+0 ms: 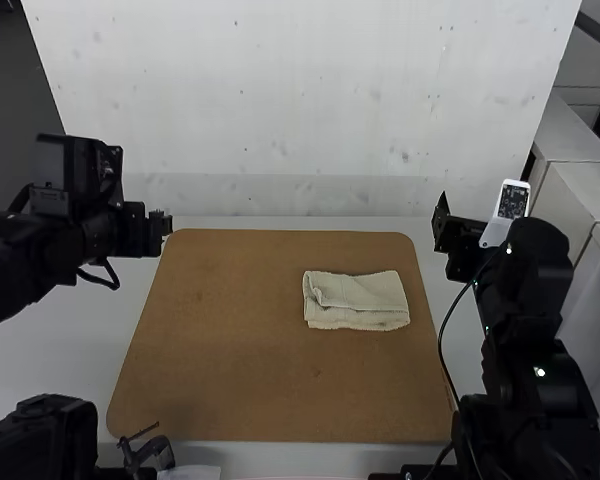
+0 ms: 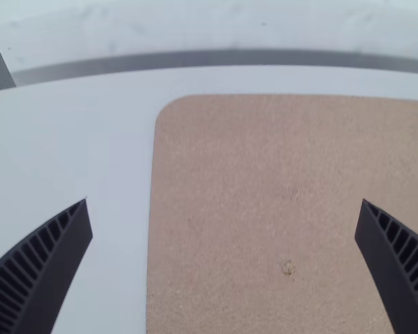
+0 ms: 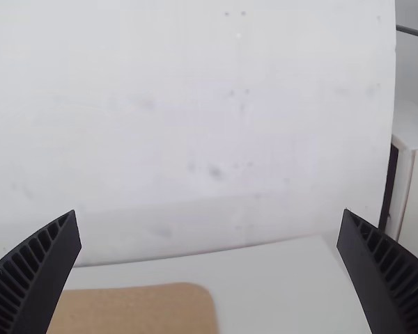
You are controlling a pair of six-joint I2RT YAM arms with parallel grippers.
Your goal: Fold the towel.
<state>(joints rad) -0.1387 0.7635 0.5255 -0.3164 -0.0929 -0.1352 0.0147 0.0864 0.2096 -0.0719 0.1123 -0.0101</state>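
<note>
High view, cream cloth towel [image 1: 356,301]: folded into a small rectangle, lying on the right part of the brown round-cornered board [image 1: 230,350]; left end creased.
Black ribbed left gripper [image 2: 224,200]: jaws apart, empty.
Black ribbed right gripper [image 3: 210,211]: jaws apart, empty.
Towel step: folding judged essentially complete.
Towel, next move: probably none, or a light press on the creased end.
Board and towel markings: no legible brand, label or writing.

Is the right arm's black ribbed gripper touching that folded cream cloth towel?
Apart. The high view shows white tabletop and a strip of brown board between the right gripper and the towel.
</note>
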